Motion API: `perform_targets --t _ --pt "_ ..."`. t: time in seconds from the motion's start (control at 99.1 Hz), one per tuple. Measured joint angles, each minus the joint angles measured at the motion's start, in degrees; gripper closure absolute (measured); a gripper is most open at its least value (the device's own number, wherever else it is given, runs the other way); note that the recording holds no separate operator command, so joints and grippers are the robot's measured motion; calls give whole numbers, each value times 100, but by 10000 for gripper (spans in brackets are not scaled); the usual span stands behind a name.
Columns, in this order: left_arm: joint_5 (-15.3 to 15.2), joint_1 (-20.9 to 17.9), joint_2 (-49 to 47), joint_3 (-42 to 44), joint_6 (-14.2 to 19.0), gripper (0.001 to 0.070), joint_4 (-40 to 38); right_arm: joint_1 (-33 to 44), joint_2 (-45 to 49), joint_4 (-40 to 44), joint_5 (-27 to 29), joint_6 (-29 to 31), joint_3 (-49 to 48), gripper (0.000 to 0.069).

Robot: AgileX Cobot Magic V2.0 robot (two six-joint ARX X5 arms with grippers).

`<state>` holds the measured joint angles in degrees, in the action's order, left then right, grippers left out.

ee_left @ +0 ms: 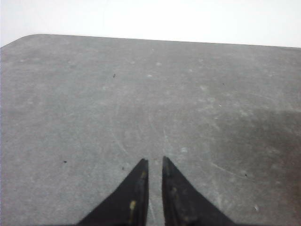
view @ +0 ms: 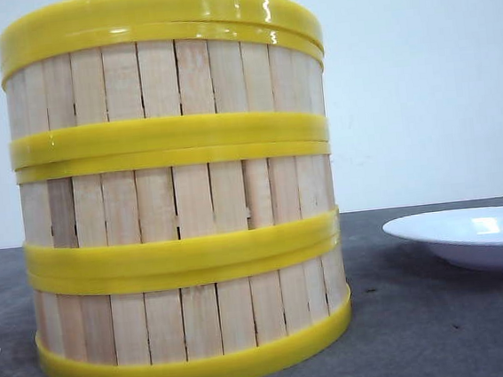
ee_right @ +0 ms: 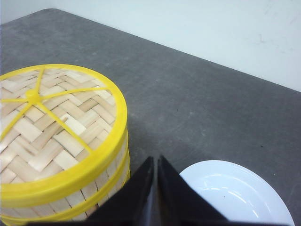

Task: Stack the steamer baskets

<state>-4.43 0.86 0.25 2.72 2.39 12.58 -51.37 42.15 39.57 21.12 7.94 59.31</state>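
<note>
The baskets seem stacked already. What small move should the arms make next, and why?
Probably none on the stack: both arms should just keep back from it. The three steamer baskets stand in one straight column with the lid on top, beside the plate. The right gripper hangs shut above the stack's edge, and the left gripper is shut over the bare table, neither holding anything.

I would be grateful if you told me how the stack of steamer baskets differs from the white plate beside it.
The stack of steamer baskets is tall, three tiers high; the white plate is low and shallow. The stack has pale wooden slats with yellow rims; the plate is plain glossy white. The stack is covered by a woven lid; the plate lies open and empty. Both are round and rest on the grey table.
</note>
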Motion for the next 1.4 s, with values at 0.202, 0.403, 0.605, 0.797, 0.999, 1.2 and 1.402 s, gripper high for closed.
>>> perform_targets --t 0.202,0.403,0.605,0.797,0.999,1.2,1.402 --pt "0 0 0 -2 0 684 0 4 -2 0 28 -85 0 682" --pt "0 0 0 0 2 684 0 651 -68 -264 229 -658 0 682" --pt "0 0 0 -2 0 684 0 2131 -404 -323 -160 -804 -2 682" --pt "0 0 0 -2 2 684 0 3571 -931 -713 -304 -831 -503 682" --pt "0 0 0 -2 2 684 0 4336 -1729 -1751 -481 -861 -1860 683" --pt "0 0 0 -2 2 684 0 4524 -2660 -2682 -861 -857 -3477 683" --pt "0 0 0 -2 2 684 0 4754 -3423 -2953 -1672 -839 -4721 683"
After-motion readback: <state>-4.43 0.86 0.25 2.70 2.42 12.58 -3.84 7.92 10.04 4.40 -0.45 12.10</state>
